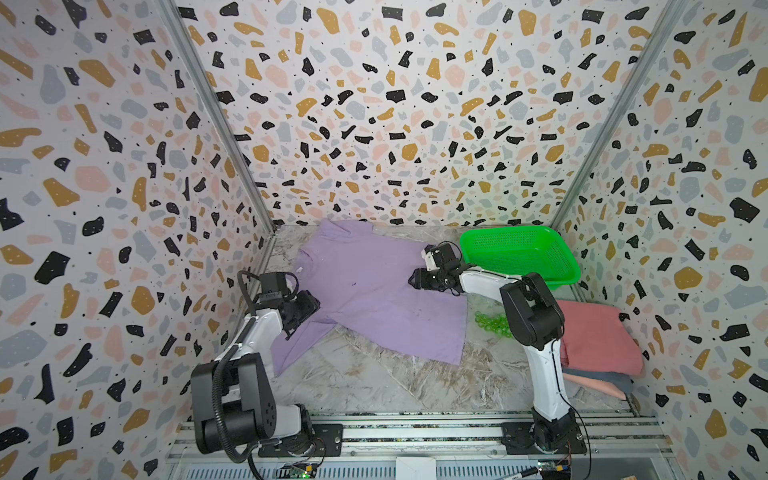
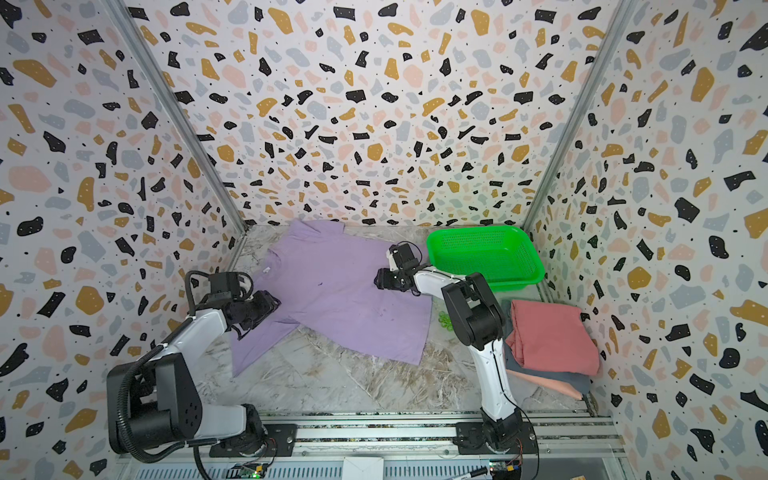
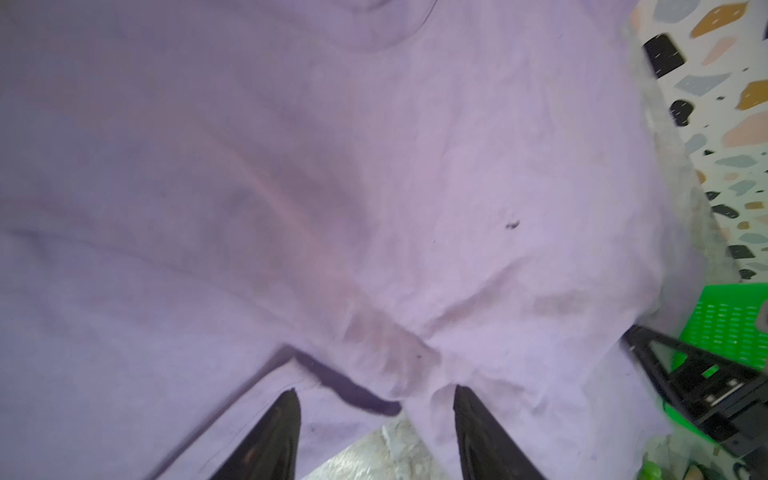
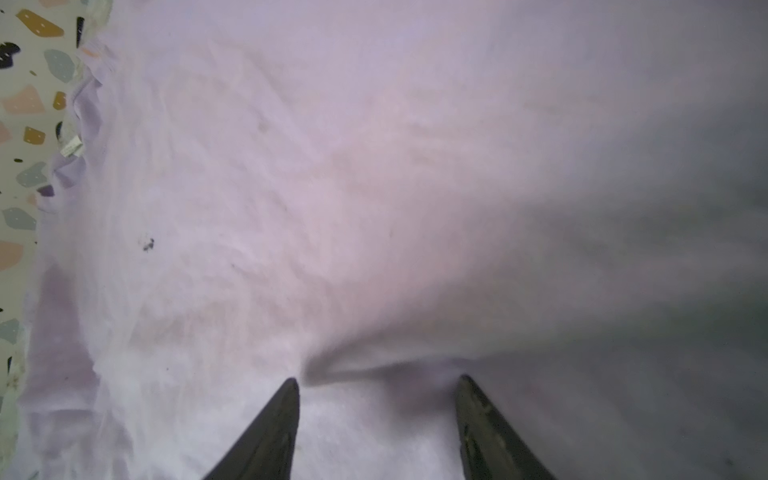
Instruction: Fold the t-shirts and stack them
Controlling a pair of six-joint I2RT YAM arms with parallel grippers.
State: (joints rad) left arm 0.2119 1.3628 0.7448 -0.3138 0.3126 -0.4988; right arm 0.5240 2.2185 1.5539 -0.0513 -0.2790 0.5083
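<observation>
Presently in hand: the lavender t-shirt (image 1: 374, 291) is being set up for its first fold; no fold is seen in it yet.
Shirt position: spread open on the bench (image 1: 374, 386), toward the back, beside the green basket (image 1: 511, 232), with one sleeve trailing to the near left.
Left claw (image 3: 374, 399): spread, tips set at the underarm where that sleeve meets the body; nothing is pinched.
Right claw (image 4: 378, 386): spread, tips pressed on the body on the basket side, a pucker raised between them.
Finished stack (image 1: 598, 336): folded shirts piled at the right, pink on top.
Next move, as judged: cloth is to be gripped by both claws, then one side carried over the body without the rest being dragged.
</observation>
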